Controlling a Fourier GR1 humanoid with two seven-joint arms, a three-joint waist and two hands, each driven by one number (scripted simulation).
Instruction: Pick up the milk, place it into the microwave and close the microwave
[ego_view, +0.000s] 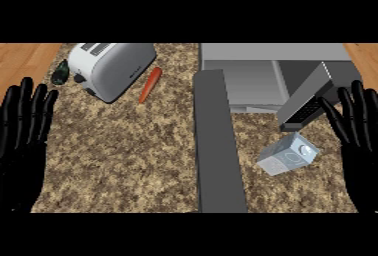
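Milk tilted, apparently lying on worktop before open microwave. Left hand, right hand: fingers straight, apart, holding nothing.

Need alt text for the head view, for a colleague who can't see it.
A milk carton lies on the speckled counter in front of an open microwave, its door swung toward the viewer. Both black hands, left and right, rest open at the edges; a toaster and carrot sit far left.
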